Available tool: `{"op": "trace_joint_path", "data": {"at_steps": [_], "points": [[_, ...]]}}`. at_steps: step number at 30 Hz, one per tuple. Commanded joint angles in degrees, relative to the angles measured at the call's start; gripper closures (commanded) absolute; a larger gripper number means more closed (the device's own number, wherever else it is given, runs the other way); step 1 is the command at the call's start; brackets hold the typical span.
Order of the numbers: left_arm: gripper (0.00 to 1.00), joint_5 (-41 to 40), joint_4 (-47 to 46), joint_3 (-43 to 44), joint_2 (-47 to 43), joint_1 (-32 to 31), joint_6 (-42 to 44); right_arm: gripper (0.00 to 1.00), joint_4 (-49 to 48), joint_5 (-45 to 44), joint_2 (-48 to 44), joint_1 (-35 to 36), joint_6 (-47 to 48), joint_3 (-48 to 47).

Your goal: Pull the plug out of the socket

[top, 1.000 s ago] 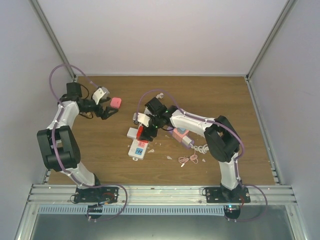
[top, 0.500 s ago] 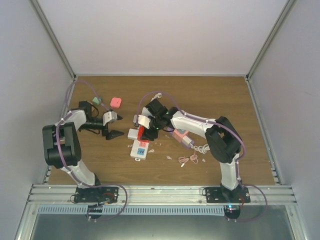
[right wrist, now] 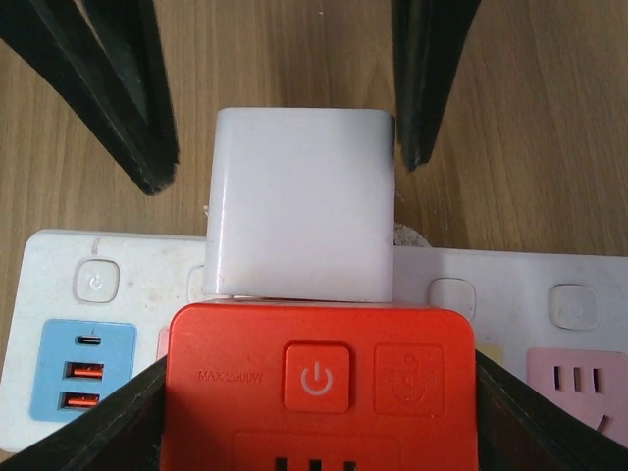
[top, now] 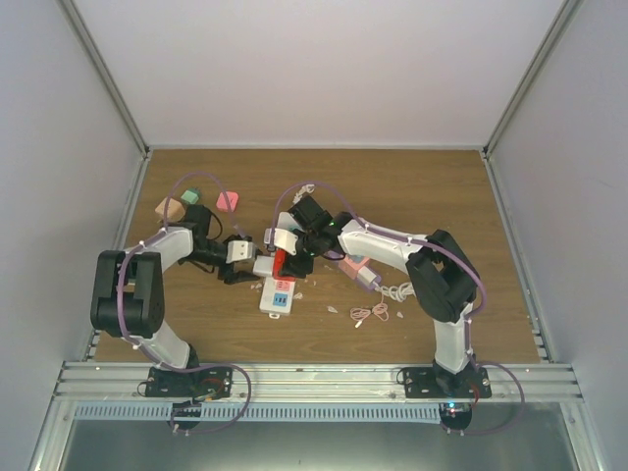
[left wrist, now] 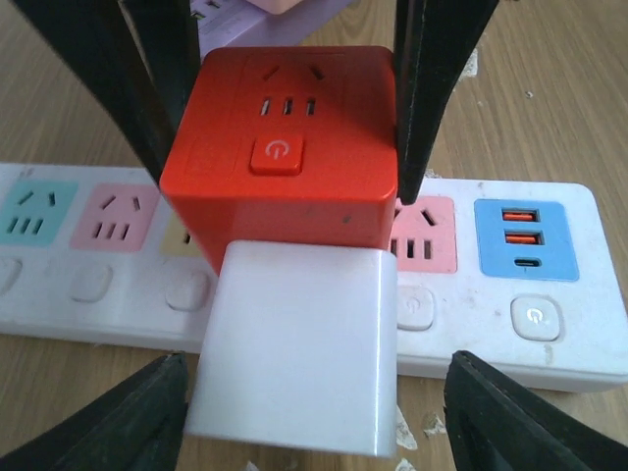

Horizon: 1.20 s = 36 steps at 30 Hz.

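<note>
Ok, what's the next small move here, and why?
Probably close the left claw on the white plug: its fingers flank it, one side showing a gap, while the right claw clamps the red socket cube to brace it.

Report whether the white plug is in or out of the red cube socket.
In. The white plug sits flush against the red cube socket, no gap or prongs showing.

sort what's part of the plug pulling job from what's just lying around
Job:
white plug
red socket cube
white power strip
left gripper
right gripper

Lying about:
pink block
green block
tan block
pink strip
loose cables
</note>
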<state>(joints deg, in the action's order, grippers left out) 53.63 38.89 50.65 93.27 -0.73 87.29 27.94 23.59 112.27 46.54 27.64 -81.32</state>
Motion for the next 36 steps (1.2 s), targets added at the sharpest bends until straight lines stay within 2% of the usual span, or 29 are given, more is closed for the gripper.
{"op": "trace_joint_path", "data": {"at_steps": [1, 6, 9, 12, 18, 19, 20, 22, 23, 26, 29, 36], "points": [[0.33, -1.7, -4.6, -1.1, -1.9, -1.8, -1.1, 0.74, 3.2, 1.6, -1.1, 0.1, 1.6, 1.3], [0.58, -4.3, -7.3, -3.8, -3.6, -1.2, 0.3, 0.82, 4.8, 1.6, -1.0, 0.1, 2.2, 1.3], [0.67, -3.6, -5.5, -3.2, -2.9, 1.4, 2.5, 0.88, 6.3, 1.0, -0.7, 0.1, 2.3, 1.1], [0.70, -1.4, -0.5, -0.2, -1.0, 5.2, 5.3, 0.92, 9.8, 0.5, 0.8, 0.1, 2.8, -0.4], [0.72, -1.9, 0.1, -0.6, -1.3, 7.7, 8.4, 0.94, 12.4, -0.6, 1.7, 0.1, 2.6, -1.0], [0.70, -1.9, 0.1, -0.7, -1.3, 7.8, 8.6, 0.94, 12.5, -0.5, 1.7, 0.1, 2.5, -0.9], [0.64, -1.7, 0.1, -0.9, -1.3, 8.0, 8.6, 0.94, 12.5, -0.4, 1.6, 0.1, 2.6, -0.9], [0.41, -1.0, 0.3, -1.1, -1.4, 8.0, 9.0, 0.94, 12.4, -0.1, 1.6, 0.1, 2.6, -0.9], [0.33, -0.5, 0.7, -1.2, -1.5, 7.7, 9.2, 0.94, 12.3, -0.1, 1.6, 0.1, 2.7, -1.0], [0.20, 0.7, 0.1, -1.6, -2.1, 5.9, 7.5, 0.93, 11.5, 0.1, 1.4, 0.1, 3.1, -0.9], [0.16, -0.2, -3.4, -2.6, -2.3, 3.7, 4.6, 0.93, 10.8, 0.5, 1.5, 0.1, 3.1, -0.9], [0.18, -4.1, -7.5, -2.8, -1.8, -1.5, 1.1, 0.93, 10.6, 0.5, 1.5, 0.1, 3.2, -1.0]]}}
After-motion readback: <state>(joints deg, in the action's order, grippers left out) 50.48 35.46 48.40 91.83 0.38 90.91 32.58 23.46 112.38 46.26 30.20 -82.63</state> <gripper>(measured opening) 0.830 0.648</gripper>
